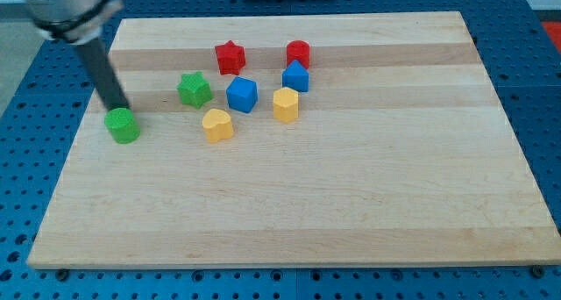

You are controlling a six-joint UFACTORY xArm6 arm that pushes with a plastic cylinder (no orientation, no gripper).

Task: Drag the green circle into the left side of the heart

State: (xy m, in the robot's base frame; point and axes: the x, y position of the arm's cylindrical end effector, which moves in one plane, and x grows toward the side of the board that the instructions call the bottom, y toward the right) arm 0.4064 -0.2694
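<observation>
No gripper fitted (dark rod only). My tip (120,109) touching small green plastic circle (124,125), behind it; yellow plastic heart (217,124) well rightward on wooden counter (307,203).

tip (120,108) touching circle (124,125), heart (217,124) to the view's right

The wooden board (351,203) carries eight small blocks, clustered toward the view's upper left.
</observation>
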